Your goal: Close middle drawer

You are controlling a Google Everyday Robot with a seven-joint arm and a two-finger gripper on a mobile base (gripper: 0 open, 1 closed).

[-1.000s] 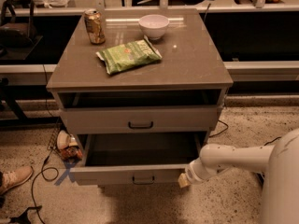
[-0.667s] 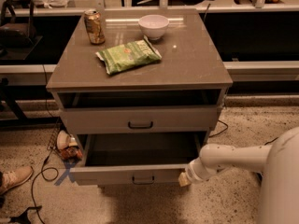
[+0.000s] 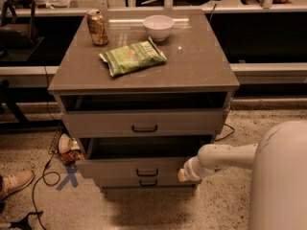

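One drawer of the cabinet's [image 3: 144, 83] three is the working item: the middle drawer [image 3: 115, 167]. It stands partly pulled out below the uppermost drawer [image 3: 105, 123] and above the lowest drawer [image 3: 120, 181].

**Change since the previous second.** The front of the middle drawer has moved back toward the cabinet. Less of its dark interior is exposed, and the front still sits well forward of the lowest drawer's front. The gripper [image 3: 183, 175] has travelled with it and remains at the right end of the drawer front, beside the dark bar handle [image 3: 147, 172] but not on it. The arm [image 3: 225, 156] reaches in from the lower right.

**Gripper state.** How far the gripper is open cannot be told from this view. It appears to press on the front without holding anything.

**Meaning for the task.** The push is judged effective and roughly half complete. A band of open interior still shows, so the drawer is not yet shut. Further travel in the same direction is required (an off-centre push may skew the drawer on its slides).

**Other items.** A can [image 3: 97, 27], a bowl [image 3: 158, 27] and a chip bag [image 3: 133, 57] rest on the cabinet top, well apart from the work.
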